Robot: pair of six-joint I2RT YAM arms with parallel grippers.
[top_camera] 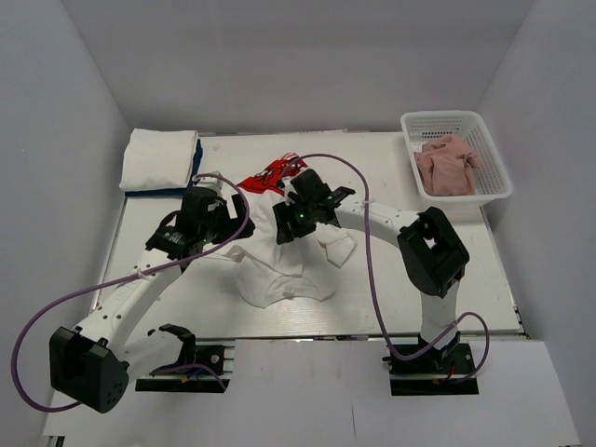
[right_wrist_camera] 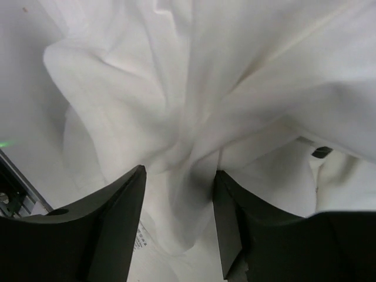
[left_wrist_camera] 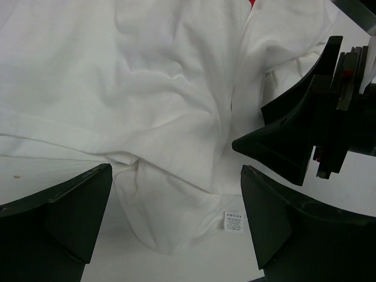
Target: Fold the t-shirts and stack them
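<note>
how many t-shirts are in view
4: a folded white cloth shirt atop a folded blue one, far left; a crumpled white red-printed shirt mid-table; a dusty-pink one in the white mesh basket. The stack or heap may hide more.

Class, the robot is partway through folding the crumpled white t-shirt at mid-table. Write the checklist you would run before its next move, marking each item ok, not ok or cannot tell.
1. The right jaws hold the white t-shirt: ok, cloth is bunched between them.
2. The left jaws are ready to grasp: ok, wide apart above the cloth, nothing between them.
3. The shirt lies flat: not ok, it is crumpled.
4. Clearance between the two sets of jaws: cannot tell; they are close in the left wrist view.
5. The folded stack is tidy at the far left: ok.
6. The pink t-shirt is out of the basket: not ok, it lies inside.
</note>
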